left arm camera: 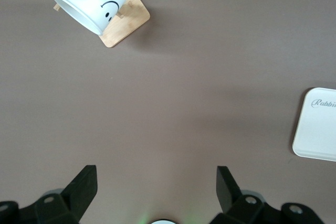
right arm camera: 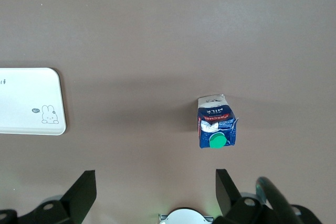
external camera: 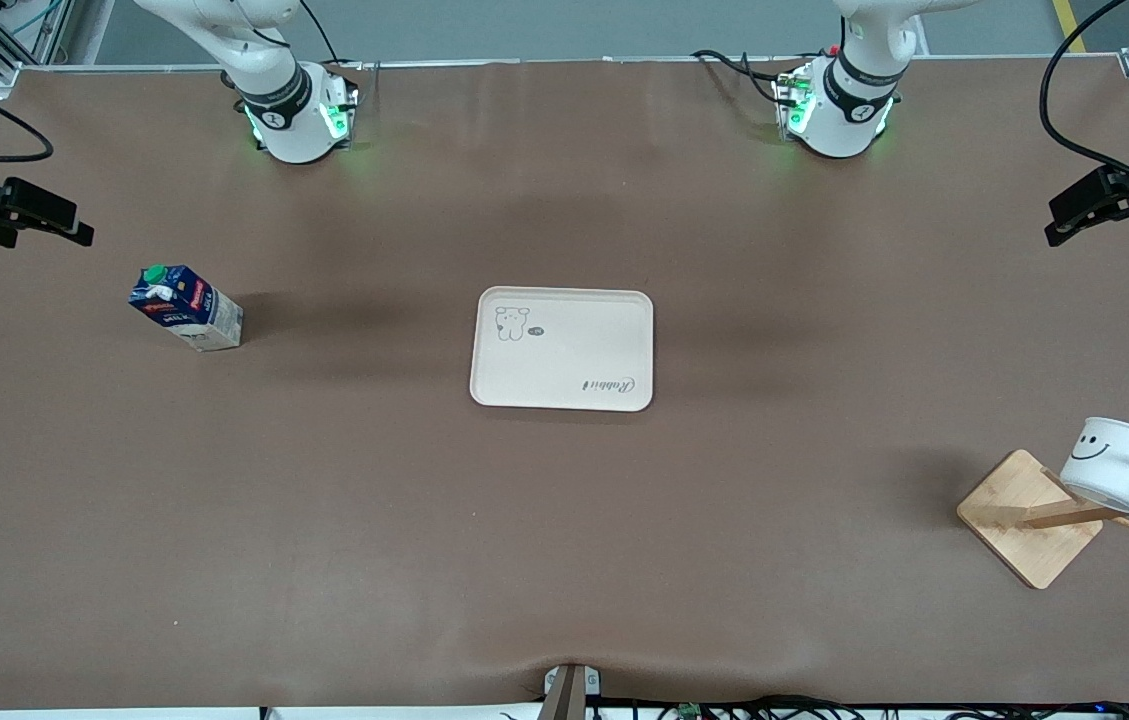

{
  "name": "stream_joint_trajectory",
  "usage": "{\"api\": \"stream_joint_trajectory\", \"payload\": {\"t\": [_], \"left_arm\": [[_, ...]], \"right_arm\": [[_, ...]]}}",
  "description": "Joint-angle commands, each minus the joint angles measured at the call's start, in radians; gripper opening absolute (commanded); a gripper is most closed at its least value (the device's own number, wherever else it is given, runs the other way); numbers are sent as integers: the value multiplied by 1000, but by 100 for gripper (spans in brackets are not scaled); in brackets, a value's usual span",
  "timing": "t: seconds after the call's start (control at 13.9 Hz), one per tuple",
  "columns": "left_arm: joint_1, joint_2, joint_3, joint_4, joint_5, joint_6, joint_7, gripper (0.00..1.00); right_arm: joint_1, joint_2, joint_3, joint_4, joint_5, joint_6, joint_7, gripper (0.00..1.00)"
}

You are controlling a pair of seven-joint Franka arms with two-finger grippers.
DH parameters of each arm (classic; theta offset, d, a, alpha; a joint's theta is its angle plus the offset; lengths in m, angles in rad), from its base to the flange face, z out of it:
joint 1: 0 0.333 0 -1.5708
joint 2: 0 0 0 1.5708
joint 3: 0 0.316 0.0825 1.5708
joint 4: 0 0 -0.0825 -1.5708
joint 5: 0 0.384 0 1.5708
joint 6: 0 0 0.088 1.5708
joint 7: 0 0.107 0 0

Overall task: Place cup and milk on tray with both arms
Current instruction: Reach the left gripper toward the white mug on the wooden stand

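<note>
Right gripper [right arm camera: 152, 192] hangs wide and empty over bare table by the milk [external camera: 187, 307], which stands toward the right arm's end. Tray [external camera: 562, 349] mid-table. Cup [external camera: 1120, 463] hangs on wooden rack [external camera: 1032, 516] toward the left arm's end. Left gripper [left arm camera: 156, 188] wide, empty, above bare table.

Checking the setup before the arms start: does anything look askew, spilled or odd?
Nothing is spilled or damaged. The small white smiley mug is not on the table: it hangs tilted by its black handle on a peg of the wooden rack. The dark blue milk carton stands upright, and the cream rectangular tray holds nothing.
</note>
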Motion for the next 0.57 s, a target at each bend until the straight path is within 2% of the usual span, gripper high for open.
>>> {"api": "stream_joint_trajectory", "payload": {"t": [0.0,0.14,0.36,0.5], "left_arm": [[71,15,-4,-47,8,115,0,100],[130,12,-4,-114,-32,234,2,100],[216,12,-4,-223,-153,413,17,100],[236,10,-4,-305,-181,560,55,100]], "right_arm": [[-20,4,8,4,27,-6,-13,100],[-20,4,8,4,27,-4,-13,100],[-20,4,8,6,27,-4,-13,100],[-20,4,8,4,27,-4,-13,100]]}}
